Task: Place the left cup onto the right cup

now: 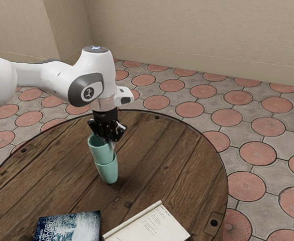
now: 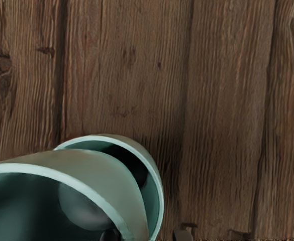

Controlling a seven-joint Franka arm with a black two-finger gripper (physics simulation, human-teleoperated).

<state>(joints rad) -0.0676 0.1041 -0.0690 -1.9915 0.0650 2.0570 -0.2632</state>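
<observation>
Exterior view: black two-finger gripper, nearly closed, pinches upper teal ceramic cup, nested in lower teal cup at seven o'clock; release likely next.

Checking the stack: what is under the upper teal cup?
A second teal cup, standing on the wooden table. The upper cup's base sits inside it, hidden by its wall.

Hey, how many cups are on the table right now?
2. The upper teal cup sits nested in the lower teal cup, just under the pincer. The lower one stands on the round wooden table. No others seem hidden.
</observation>
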